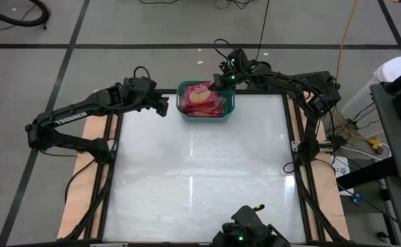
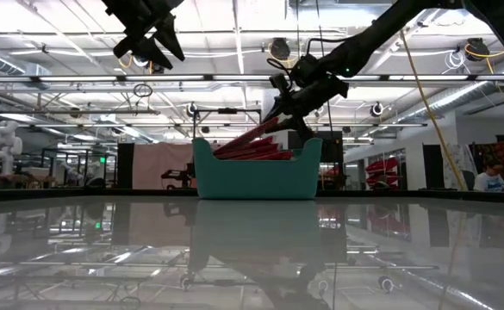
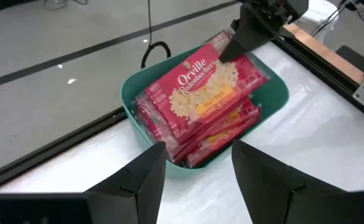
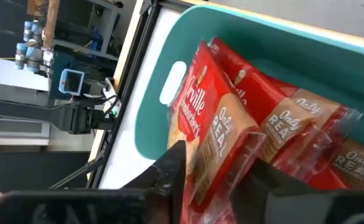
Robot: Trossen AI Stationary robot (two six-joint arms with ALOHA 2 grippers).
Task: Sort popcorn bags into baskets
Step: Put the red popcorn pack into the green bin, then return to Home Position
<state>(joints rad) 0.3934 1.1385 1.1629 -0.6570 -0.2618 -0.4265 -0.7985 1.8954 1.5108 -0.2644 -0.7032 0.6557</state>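
Note:
The teal basket [image 1: 183, 110] stands at the table's far edge, also in the low view [image 2: 256, 176]. It holds several red popcorn bags in a stack. The top bag [image 3: 200, 87] lies picture side up. My right gripper [image 1: 218, 83] is over the basket's far right side, shut on that top bag. My left gripper [image 1: 164, 106] hangs open and empty above the table, just left of the basket. Its fingers frame the basket in the left wrist view [image 3: 197, 168]. My right gripper pinches the top popcorn bag between its two fingers at its short end [image 3: 226, 55]. That end also shows between the fingers in the right wrist view [image 4: 222, 158]. The fingers slant down from the far right. The held end is raised, and the bag's other end [image 2: 224, 151] rests on the stack.
The white tabletop [image 1: 200, 178] stretches from the basket toward the near edge. Dark frame rails [image 1: 297, 130] run along the table's sides. A camera mount [image 1: 245, 233] sits at the near edge.

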